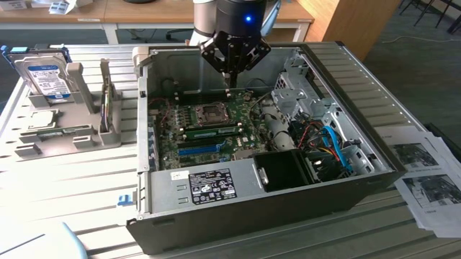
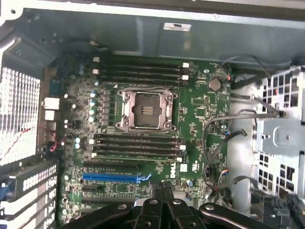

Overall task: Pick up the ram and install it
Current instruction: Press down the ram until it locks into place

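Observation:
The ram (image 1: 213, 131) is a thin green stick that seems to sit on edge in a memory slot just on the near side of the CPU socket (image 1: 212, 112), inside the open computer case (image 1: 238, 216). My gripper (image 1: 231, 81) hangs above the motherboard, shut with nothing between its fingers. It stands apart from the ram. In the wrist view the black fingers (image 2: 156, 193) are pressed together over the board, lower in the picture than the blue slot (image 2: 114, 177). The dark slot rows (image 2: 138, 145) lie beside the socket (image 2: 145, 109).
In the exterior view's left, a grey rack (image 1: 61, 140) holds a blue-labelled hard drive (image 1: 45, 75) and an upright thin board (image 1: 107, 105). Cables and a drive cage (image 1: 303, 91) crowd the case's right side. Printed sheets (image 1: 428, 172) lie on the table at the right.

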Controlling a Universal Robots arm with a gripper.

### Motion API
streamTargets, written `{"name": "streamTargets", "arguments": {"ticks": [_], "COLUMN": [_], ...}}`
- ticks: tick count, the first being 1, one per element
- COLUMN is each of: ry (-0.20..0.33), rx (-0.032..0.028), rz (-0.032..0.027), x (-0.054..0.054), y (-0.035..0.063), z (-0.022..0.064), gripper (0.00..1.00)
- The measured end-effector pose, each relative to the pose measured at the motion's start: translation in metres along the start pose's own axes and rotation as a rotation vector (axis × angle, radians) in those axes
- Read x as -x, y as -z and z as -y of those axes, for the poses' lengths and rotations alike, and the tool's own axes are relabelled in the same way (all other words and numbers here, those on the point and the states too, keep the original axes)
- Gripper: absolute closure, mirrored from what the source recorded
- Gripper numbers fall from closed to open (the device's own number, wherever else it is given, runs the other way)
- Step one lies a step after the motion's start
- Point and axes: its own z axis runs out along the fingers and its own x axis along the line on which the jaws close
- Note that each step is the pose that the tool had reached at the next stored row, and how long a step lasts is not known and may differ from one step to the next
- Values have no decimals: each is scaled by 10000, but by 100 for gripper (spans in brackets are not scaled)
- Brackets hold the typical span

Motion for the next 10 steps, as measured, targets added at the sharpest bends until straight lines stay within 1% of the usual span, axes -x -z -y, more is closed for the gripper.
{"name": "streamTargets", "arguments": {"ticks": [5,10], "ry": [-611,-627], "rx": [-15,-16], "rz": [18,19], "x": [-8,-8], "y": [-2,-2], "z": [0,0], "gripper": [91,91]}}
